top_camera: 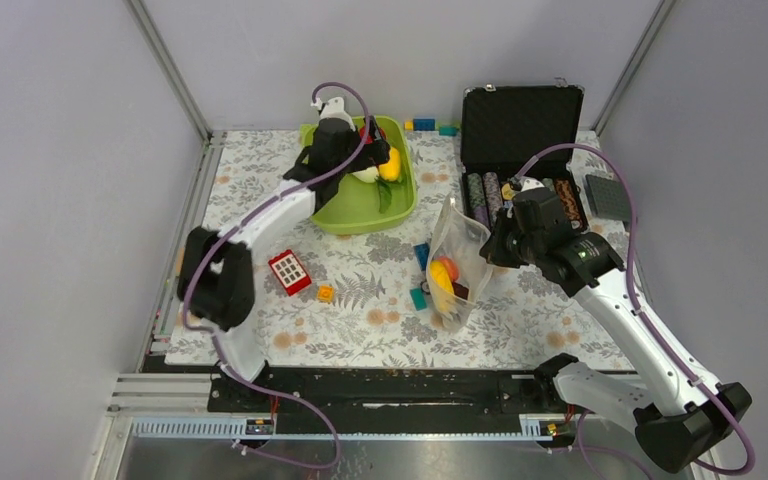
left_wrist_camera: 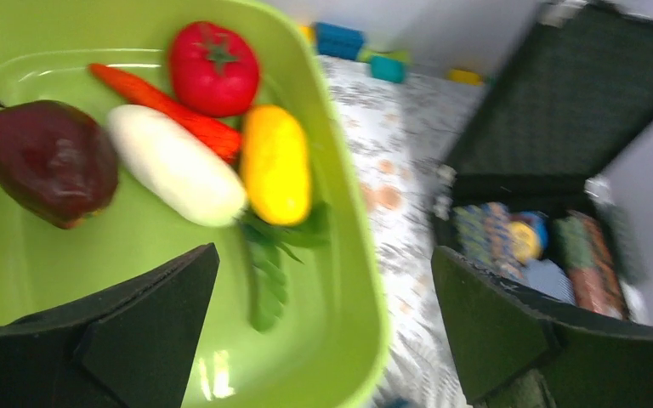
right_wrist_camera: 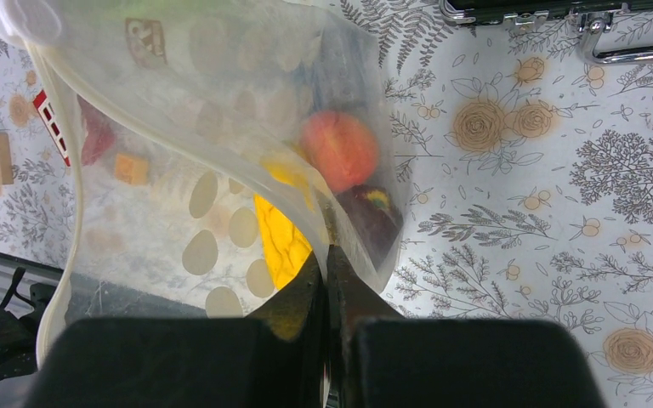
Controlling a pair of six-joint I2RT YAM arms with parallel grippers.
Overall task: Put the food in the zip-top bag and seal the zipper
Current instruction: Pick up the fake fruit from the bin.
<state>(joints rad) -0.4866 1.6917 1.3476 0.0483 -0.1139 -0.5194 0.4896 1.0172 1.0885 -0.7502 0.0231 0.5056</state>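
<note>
The zip-top bag [top_camera: 457, 262] is seen pinched at its mouth edge by the right gripper [right_wrist_camera: 327, 259], whose jaws are pressed fully together on the clear plastic. It is held upright over the floral tablecloth [top_camera: 550, 310] between the two arms. Three pieces of food are gathered in its lower end: a peach [right_wrist_camera: 337, 149], a yellow textured piece [right_wrist_camera: 279, 238] and a dark maroon piece [right_wrist_camera: 372, 214]. The zipper strip [right_wrist_camera: 74, 212] is seen curving along the bag's mouth edge; whether it is pressed shut cannot be told. At the far side of the table, the left gripper [left_wrist_camera: 325, 255] is poised over the lime-green tray [left_wrist_camera: 340, 314] with its jaws spread wide and nothing between them. Inside the tray, a tomato [left_wrist_camera: 212, 68], a carrot [left_wrist_camera: 166, 106], a white vegetable [left_wrist_camera: 174, 166], a smooth yellow piece [left_wrist_camera: 275, 166] and a dark maroon fruit [left_wrist_camera: 48, 161] are clustered close together, with a green leafy piece [left_wrist_camera: 264, 280] just beside them. A black case [top_camera: 520, 115] is stood open behind the bag, with rows of poker chips [top_camera: 485, 195] packed in its base. A red block [top_camera: 288, 270] and a small orange block [top_camera: 325, 293] are seen on the cloth near the tray.
</note>
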